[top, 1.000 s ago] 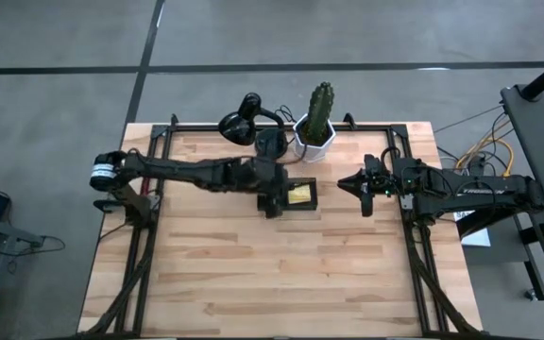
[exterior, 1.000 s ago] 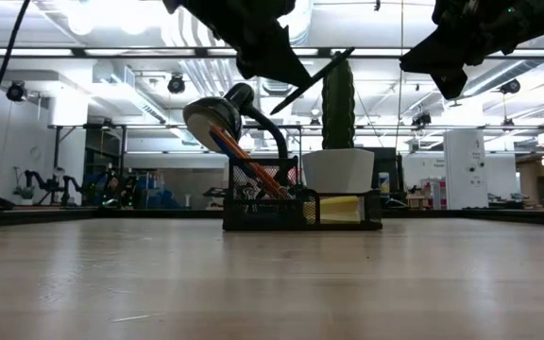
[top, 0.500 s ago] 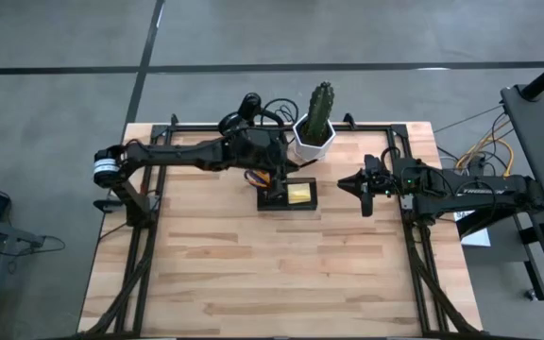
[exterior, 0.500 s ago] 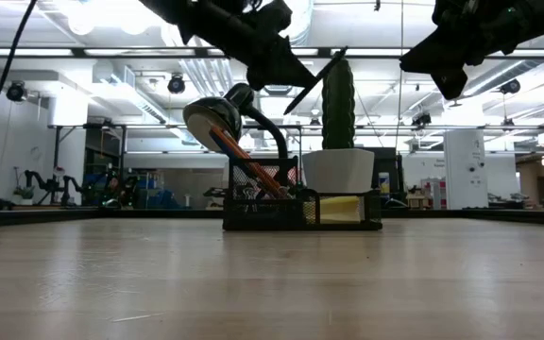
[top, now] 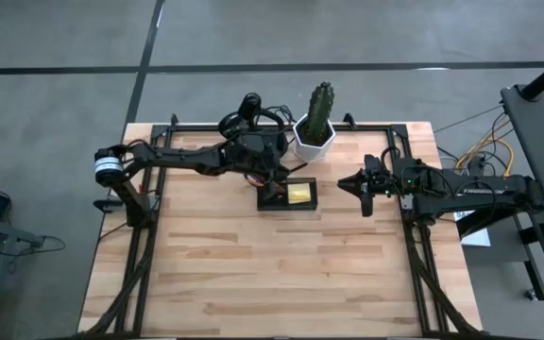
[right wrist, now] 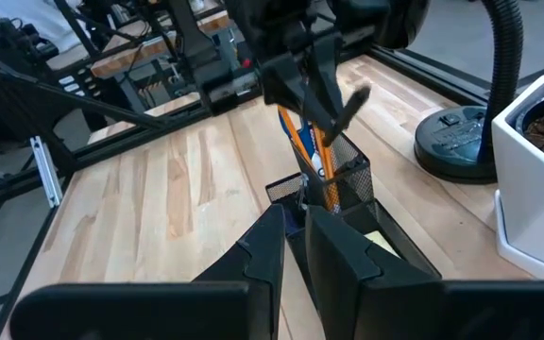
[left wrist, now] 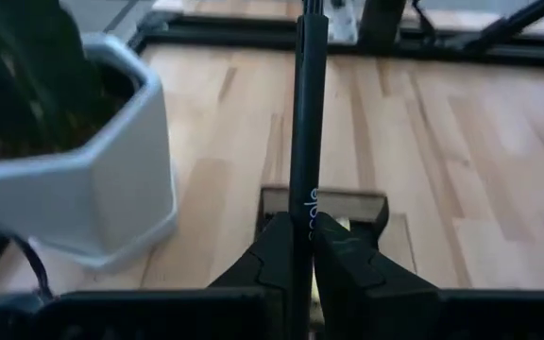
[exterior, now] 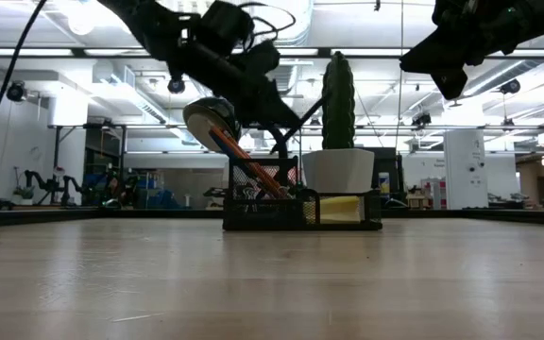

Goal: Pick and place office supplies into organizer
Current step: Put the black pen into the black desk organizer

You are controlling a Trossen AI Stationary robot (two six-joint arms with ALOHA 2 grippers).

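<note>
Moved since the earlier frame: left end effector [exterior: 277, 102], from over the organizer back toward the desk lamp [top: 239, 123], clenched on a thin dark pen [left wrist: 307, 161] tilted above the pen compartment. Organizer [top: 288, 195]: mid-bench [top: 272, 274], orange pencils [exterior: 248, 162] leaning in one compartment, yellow sticky-note pad [top: 298, 194] in the other. Behind it: white hexagonal cactus pot [top: 314, 140]. Right end effector [top: 348, 183]: clenched, empty, hovering well apart.

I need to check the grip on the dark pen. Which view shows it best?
The left wrist view: the dark pen runs straight out from the shut left gripper. The low view shows it as a slanted silhouette; the right wrist view catches its tip; overhead it is barely visible.
</note>
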